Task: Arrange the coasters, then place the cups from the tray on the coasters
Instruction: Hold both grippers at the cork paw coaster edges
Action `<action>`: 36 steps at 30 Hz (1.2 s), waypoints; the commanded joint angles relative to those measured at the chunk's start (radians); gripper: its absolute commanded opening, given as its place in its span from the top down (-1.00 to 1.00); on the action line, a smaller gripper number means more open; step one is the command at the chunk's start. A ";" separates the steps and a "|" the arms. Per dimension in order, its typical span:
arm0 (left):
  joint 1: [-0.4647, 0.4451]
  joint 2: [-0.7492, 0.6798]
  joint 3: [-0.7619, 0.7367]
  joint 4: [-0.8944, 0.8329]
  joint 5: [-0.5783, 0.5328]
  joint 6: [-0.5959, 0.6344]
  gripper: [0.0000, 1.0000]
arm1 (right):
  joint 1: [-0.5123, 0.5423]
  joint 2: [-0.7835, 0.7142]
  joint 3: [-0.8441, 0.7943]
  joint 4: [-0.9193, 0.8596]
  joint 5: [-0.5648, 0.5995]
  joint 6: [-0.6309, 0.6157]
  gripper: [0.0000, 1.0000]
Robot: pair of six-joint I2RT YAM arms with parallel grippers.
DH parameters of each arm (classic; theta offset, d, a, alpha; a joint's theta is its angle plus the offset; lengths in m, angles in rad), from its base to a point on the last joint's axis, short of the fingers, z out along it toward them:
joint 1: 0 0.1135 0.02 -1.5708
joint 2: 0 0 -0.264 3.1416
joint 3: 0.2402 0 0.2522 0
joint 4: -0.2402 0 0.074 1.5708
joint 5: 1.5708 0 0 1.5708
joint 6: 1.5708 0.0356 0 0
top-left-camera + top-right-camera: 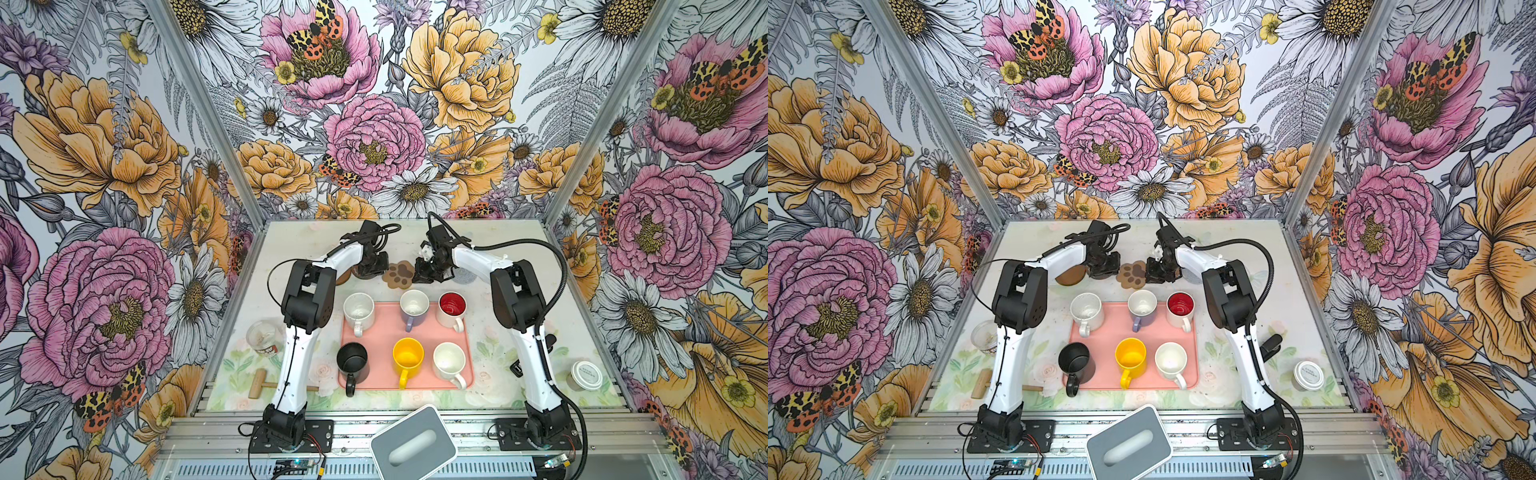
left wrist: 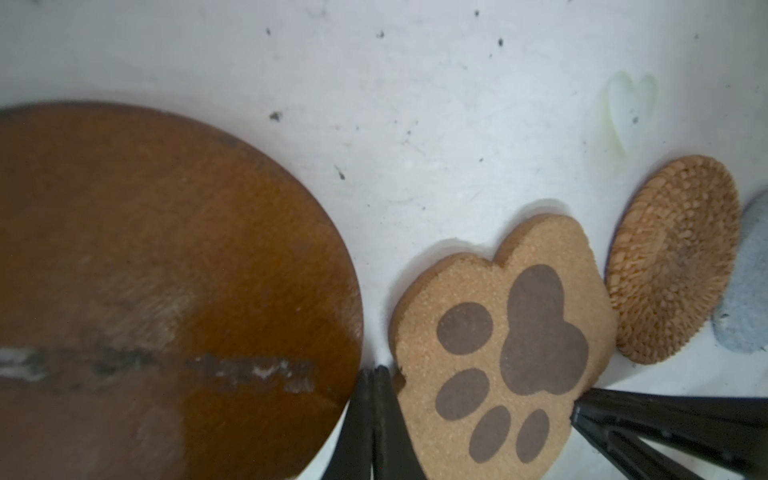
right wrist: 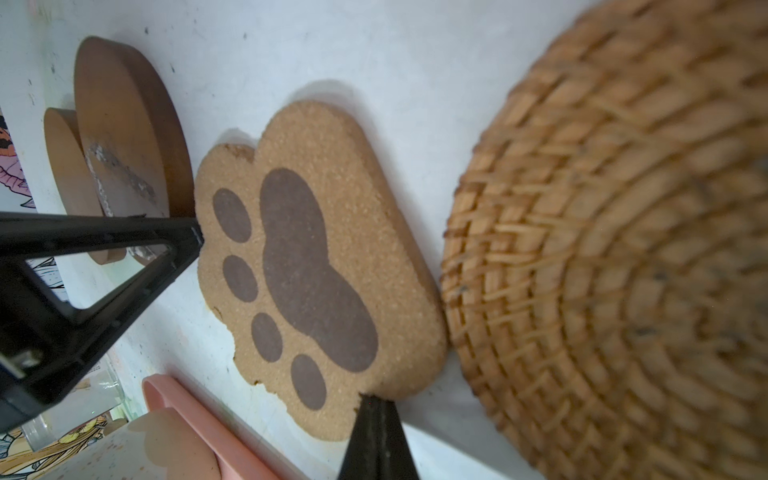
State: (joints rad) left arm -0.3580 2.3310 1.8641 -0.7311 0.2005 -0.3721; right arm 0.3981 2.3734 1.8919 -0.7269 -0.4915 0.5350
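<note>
The paw-print coaster [image 1: 400,274] lies flat behind the salmon tray [image 1: 382,374]. My left gripper [image 2: 374,370] is shut and empty, its tip between a brown disc coaster [image 2: 166,291] and the paw-print coaster [image 2: 498,340]. My right gripper [image 3: 374,400] is also shut and empty, its tip against the paw-print coaster's [image 3: 316,266] opposite edge, beside the rattan coaster [image 3: 602,249]. A second brown disc [image 3: 66,166] lies beside the first. The grey-blue coaster [image 1: 464,275] lies right of the right gripper [image 1: 417,274]. Several cups stand on the tray, among them black [image 1: 352,361], yellow [image 1: 408,357] and red-lined [image 1: 452,307].
A clear glass jar [image 1: 264,337] and a wooden mallet [image 1: 259,384] sit left of the left arm. A white-lidded jar [image 1: 586,375] stands at the right. A grey box with an oval slot [image 1: 413,442] rests on the front rail.
</note>
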 commanded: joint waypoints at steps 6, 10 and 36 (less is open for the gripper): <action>0.004 0.048 0.054 0.014 0.034 -0.036 1.00 | 0.013 0.030 0.073 0.036 -0.022 0.025 1.00; 0.010 0.061 0.082 0.013 0.039 -0.039 1.00 | 0.009 0.033 0.082 0.036 -0.014 0.029 1.00; 0.042 0.090 0.155 0.012 0.037 -0.052 1.00 | -0.023 0.099 0.177 0.036 -0.036 0.072 0.91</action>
State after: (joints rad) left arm -0.3237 2.4149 1.9953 -0.7277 0.2111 -0.4171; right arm 0.3782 2.4638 2.0396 -0.7143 -0.5068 0.5941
